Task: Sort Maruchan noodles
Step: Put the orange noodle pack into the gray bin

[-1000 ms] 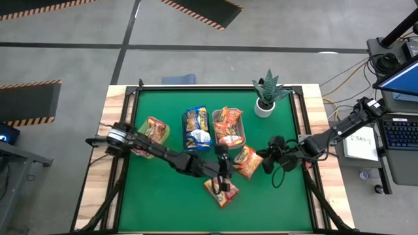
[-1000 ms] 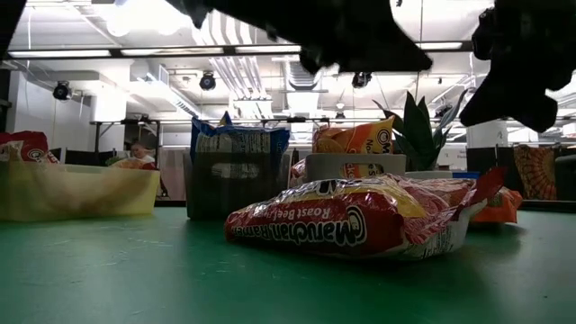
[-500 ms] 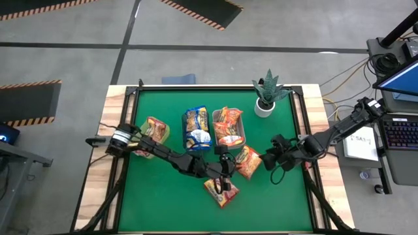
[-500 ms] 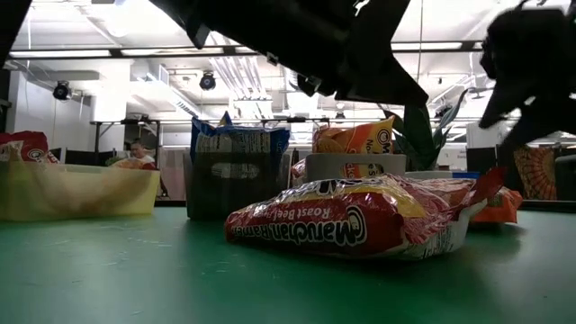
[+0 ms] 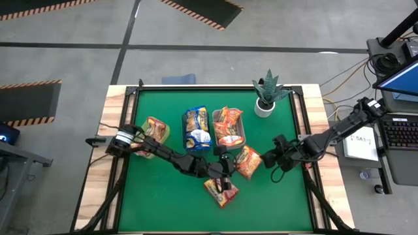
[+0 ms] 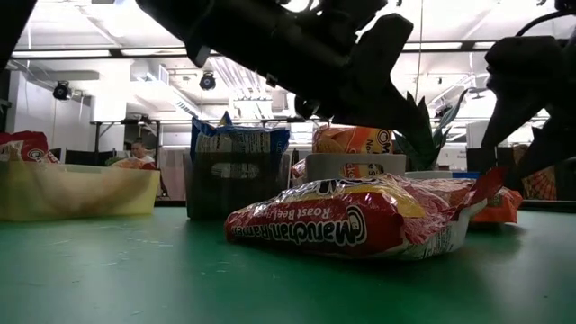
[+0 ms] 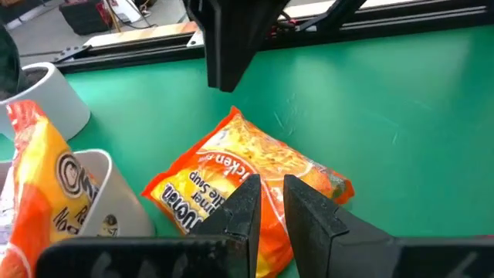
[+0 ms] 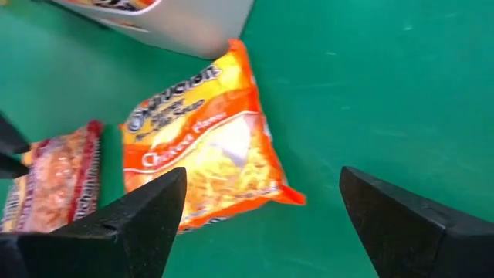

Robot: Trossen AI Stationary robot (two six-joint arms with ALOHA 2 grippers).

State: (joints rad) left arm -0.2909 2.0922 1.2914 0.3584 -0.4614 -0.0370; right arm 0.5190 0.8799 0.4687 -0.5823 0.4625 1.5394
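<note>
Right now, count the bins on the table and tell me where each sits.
3, side by side across the mat's far half: a yellowish bin on the left, a dark bin in the middle, a grey bin on the right. None looks hidden.

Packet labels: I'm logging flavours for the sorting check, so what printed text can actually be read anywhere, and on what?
"Maruchan Ramen" and "Roast Beef", upside down in the low view, on the red packet lying in front.
"Chicken Flavor", partly legible, on the orange packet lying loose on the green mat.
Print on the blue packet and on the orange packet in the white bin: too blurred to read.
</note>
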